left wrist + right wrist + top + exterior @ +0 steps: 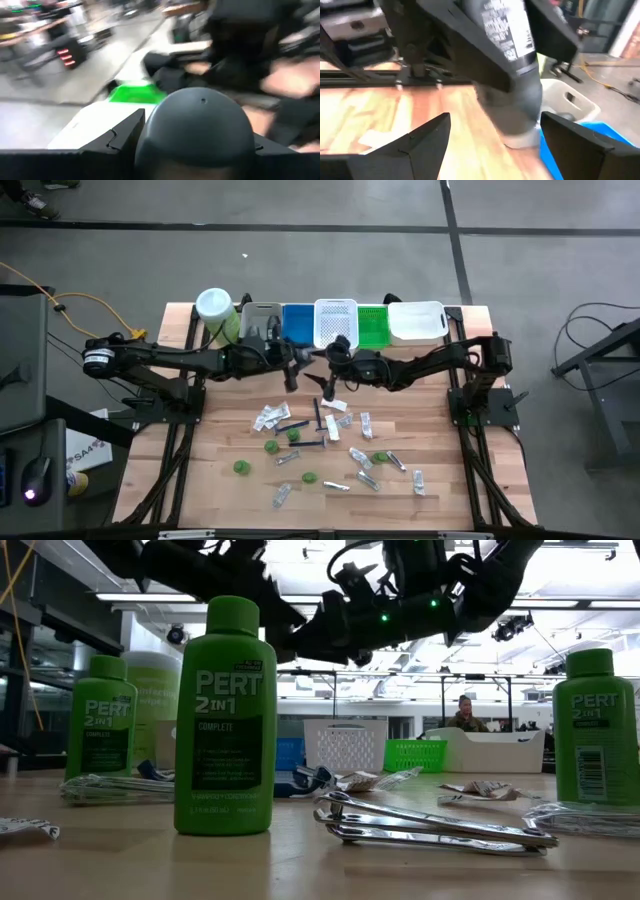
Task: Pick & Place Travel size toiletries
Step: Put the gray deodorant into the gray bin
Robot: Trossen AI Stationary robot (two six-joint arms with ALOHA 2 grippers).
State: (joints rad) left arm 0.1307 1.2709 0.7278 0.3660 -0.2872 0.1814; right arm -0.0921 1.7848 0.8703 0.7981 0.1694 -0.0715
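A dark grey labelled bottle [506, 35] hangs in the air over the table's far middle, in front of the row of bins. My left gripper [296, 366] is shut on it. My right gripper [495, 145] faces it from the table's right and is open. Its fingers stand on either side of the bottle's rounded end [520, 120] with a gap on each side. Small green bottles [271, 446], clear sachets [268, 416] and thin dark sticks [292, 426] lie scattered on the wooden table [220, 420]. My left gripper pinches the dark grey bottle between its two fingers, one on each side of the labelled body [492, 60]. The fingers come about level from the table's left and lie along the bottle. Its rounded end [195, 125] sticks out past them. The bottle is lifted clear of the table.
Along the far edge stand a grey bin [262, 320], a blue bin [297, 322], a white mesh bin [336, 320], a green bin [372, 326] and a white bin [416, 320]. A large pale-green jar [215, 310] stands left of them. Metal clippers [430, 825] lie near the front.
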